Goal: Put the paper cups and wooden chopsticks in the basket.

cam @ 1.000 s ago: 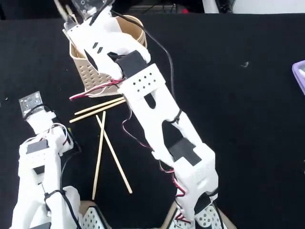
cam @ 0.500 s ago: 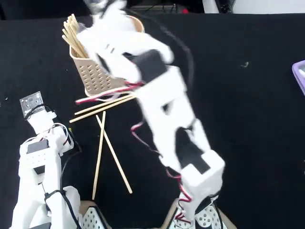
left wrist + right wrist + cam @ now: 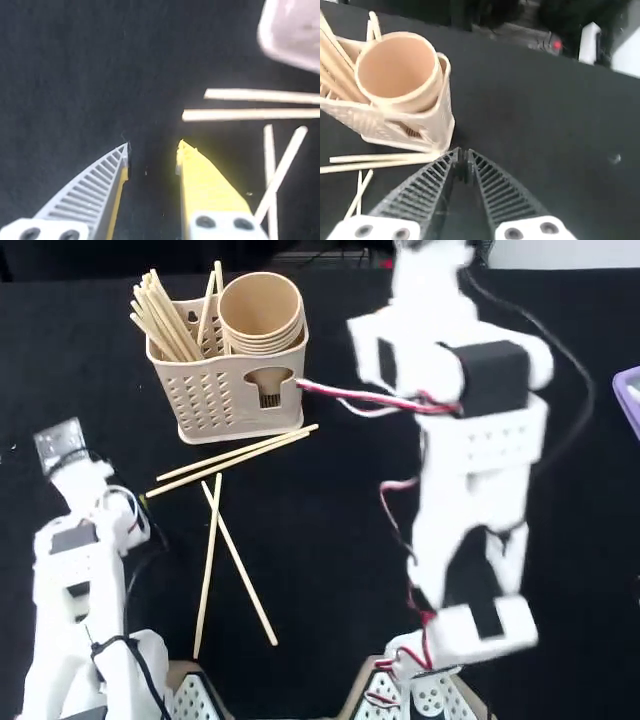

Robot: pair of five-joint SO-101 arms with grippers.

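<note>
Stacked tan paper cups (image 3: 262,310) and some wooden chopsticks (image 3: 165,322) stand in the beige perforated plastic basket (image 3: 232,405); four loose chopsticks (image 3: 210,540) lie beside it. The left gripper (image 3: 152,150) has its fingers parted, the right gripper (image 3: 463,154) pressed together, both empty.

No words, labels, numbers or signs can be read anywhere: the basket (image 3: 235,395), the paper cups (image 3: 260,305), the chopsticks (image 3: 235,452) and the black table (image 3: 330,540) carry no legible print
</note>
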